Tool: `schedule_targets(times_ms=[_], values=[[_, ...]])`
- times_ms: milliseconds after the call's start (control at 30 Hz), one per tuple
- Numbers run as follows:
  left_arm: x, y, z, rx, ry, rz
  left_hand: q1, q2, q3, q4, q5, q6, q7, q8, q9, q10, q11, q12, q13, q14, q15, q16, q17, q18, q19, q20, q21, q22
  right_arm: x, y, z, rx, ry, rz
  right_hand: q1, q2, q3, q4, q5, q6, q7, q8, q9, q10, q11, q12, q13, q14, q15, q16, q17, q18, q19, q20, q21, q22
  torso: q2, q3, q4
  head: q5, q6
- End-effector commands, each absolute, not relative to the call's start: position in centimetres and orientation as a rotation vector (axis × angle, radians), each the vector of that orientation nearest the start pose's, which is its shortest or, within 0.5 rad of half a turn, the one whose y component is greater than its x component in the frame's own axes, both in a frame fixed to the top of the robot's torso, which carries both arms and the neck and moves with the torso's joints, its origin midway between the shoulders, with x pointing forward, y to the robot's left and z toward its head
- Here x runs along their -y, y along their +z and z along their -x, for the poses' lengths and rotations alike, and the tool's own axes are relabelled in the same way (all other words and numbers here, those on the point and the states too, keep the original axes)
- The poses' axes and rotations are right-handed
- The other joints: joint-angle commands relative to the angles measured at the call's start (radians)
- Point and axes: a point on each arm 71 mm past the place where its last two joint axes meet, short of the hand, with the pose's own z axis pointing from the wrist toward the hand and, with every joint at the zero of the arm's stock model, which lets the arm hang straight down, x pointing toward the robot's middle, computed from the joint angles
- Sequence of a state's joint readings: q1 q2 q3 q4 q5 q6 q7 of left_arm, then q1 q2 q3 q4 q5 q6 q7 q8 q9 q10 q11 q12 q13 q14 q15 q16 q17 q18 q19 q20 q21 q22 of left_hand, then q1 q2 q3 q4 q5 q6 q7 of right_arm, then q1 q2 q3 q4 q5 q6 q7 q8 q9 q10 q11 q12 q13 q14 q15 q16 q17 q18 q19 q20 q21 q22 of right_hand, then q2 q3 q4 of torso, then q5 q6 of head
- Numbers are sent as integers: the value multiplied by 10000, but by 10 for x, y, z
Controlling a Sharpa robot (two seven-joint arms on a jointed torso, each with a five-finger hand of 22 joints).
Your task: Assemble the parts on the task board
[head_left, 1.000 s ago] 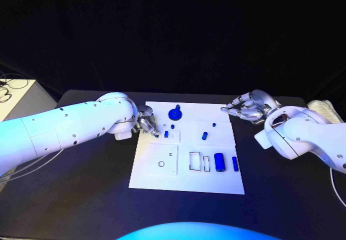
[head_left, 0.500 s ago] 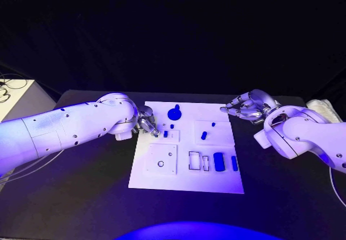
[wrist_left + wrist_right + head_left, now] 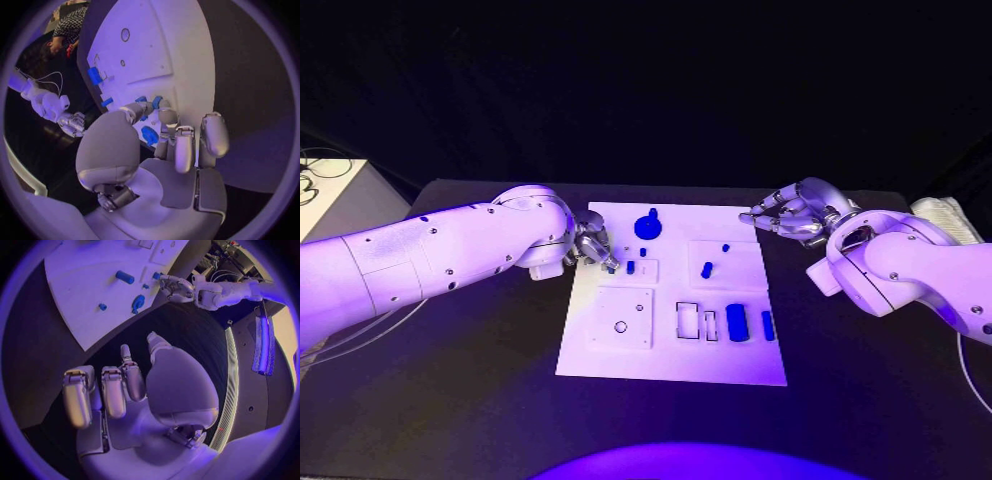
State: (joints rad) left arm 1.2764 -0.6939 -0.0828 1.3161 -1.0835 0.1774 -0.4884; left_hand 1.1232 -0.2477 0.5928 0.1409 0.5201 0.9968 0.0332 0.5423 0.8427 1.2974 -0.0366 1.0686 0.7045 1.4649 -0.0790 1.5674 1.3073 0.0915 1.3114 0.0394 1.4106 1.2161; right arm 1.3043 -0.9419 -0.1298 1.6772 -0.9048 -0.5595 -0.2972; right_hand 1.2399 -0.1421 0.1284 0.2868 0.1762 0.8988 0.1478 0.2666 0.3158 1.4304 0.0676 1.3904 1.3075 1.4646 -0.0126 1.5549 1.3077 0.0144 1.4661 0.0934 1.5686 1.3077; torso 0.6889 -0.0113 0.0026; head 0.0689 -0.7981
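The white task board lies in the middle of the table. On it are a large blue round part, a small blue part, a blue block and a blue bar. My left hand hovers at the board's left edge. Its thumb and fingertips sit right at a small blue part; whether they pinch it is hidden. My right hand hangs off the board's far right corner, loosely bent and holding nothing.
Near the board's front are a small round hole and two rectangular slots. A white box stands off the table's left side, and a pale object lies at the far right edge.
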Motion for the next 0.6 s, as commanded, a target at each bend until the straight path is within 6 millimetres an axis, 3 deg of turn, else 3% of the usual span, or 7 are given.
schedule_targets(times_ms=[33, 200, 300, 433, 600], values=[[-204, -225, -516, -23410, -3240, 1431, -80, -11, -172, 29, -46, 56, -32, -79, -6, -43, -5, 19, 41, 1059, -51, 34, 2635, -109, 5, -56, -63, -9, 229, -165, -468, -16891, 7088, -5500, 16, 49, -36, -5, -13, -57, -9, 40, -6, -11, -26, 21, 1122, 953, 45, -52, 2217, -127, 1017, 20, -40, 2587, -5, -7, 6, -2, 12], [-206, -225, -516, -23276, -3199, 1498, -118, -53, -712, 343, -154, 129, -31, -144, -42, -49, -4, 24, 83, 1059, -49, 34, 2635, -112, 29, -59, -76, -4, 229, -165, -468, -16881, 7093, -5499, 16, 49, -36, -5, -13, -57, -9, 40, -6, -11, -26, 21, 1122, 953, 45, -52, 2217, -127, 1017, 20, -40, 2587, 0, -12, -1, 0, 28], [-208, -224, -516, -23173, -3202, 1559, -124, -31, -1133, 737, -761, 165, -10, -211, -75, -66, 11, 17, 105, 1059, -39, 34, 2635, -113, 45, -59, -89, -2, 229, -165, -468, -16875, 7095, -5499, 22, 59, -64, -1, -14, -60, -10, 42, -8, -32, -27, -6, 1093, 949, 43, -61, 2200, -124, 1012, 18, -50, 2580, 5, -18, -5, -7, 38], [-209, -223, -516, -23016, -3239, 1652, -154, -54, -1549, 1345, -1086, 176, 14, -248, -77, -80, 35, 17, 128, 1059, -27, 34, 2635, -111, 51, -44, -107, -11, 229, -164, -468, -16868, 7098, -5498, 22, 59, -64, -1, -14, -60, -10, 42, -8, -32, -27, -6, 1093, 949, 43, -61, 2200, -124, 1012, 18, -50, 2580, 3, -15, 0, -16, 31], [-209, -220, -516, -22853, -3299, 1750, -218, 1, -1870, 1519, -1553, 177, 32, -247, -59, -82, 50, 38, 169, 1059, -13, 34, 2635, -109, 55, -35, -118, -17, 229, -164, -468, -16862, 7103, -5496, 22, 59, -64, -1, -14, -60, -10, 42, -8, -32, -27, -6, 1093, 949, 43, -61, 2200, -124, 1012, 18, -50, 2580, 3, -18, 7, -29, 39]])
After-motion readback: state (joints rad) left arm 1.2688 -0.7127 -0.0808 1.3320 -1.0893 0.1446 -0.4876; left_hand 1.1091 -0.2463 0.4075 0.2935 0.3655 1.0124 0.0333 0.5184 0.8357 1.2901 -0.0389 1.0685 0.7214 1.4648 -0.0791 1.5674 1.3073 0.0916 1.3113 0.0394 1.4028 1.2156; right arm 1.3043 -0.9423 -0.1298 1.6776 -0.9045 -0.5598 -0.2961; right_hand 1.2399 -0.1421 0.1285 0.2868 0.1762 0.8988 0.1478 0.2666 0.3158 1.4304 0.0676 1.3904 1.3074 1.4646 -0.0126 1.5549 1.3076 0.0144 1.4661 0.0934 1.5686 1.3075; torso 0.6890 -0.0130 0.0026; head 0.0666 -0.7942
